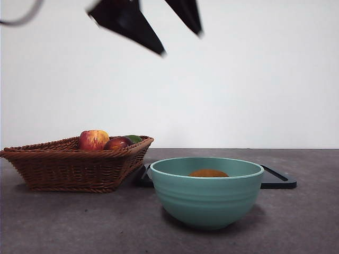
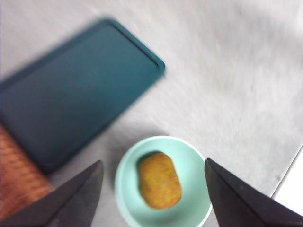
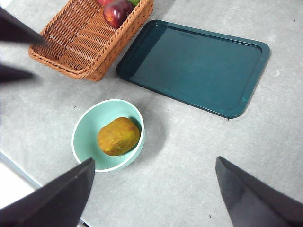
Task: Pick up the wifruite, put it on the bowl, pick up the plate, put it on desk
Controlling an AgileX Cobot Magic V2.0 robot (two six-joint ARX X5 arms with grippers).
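Grey matte surface (image 3: pixel 199 156) carried the ridged teal-green ceramic bowl (image 1: pixel 206 191), brown oval fruit (image 3: pixel 118 136) already inside. Left hand (image 2: pixel 154 189) and right hand (image 3: pixel 154 189) hovered empty, jaws apart. Next: grasp dark teal rectangular tray (image 3: pixel 194 66).

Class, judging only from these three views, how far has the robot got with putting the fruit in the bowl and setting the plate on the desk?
Done: the brown fruit lies inside the bowl. In hand: nothing; the left gripper and right gripper are both open and empty, high above the desk. Left: the plate step. The dark tray already lies flat on the desk beside the basket, untouched.
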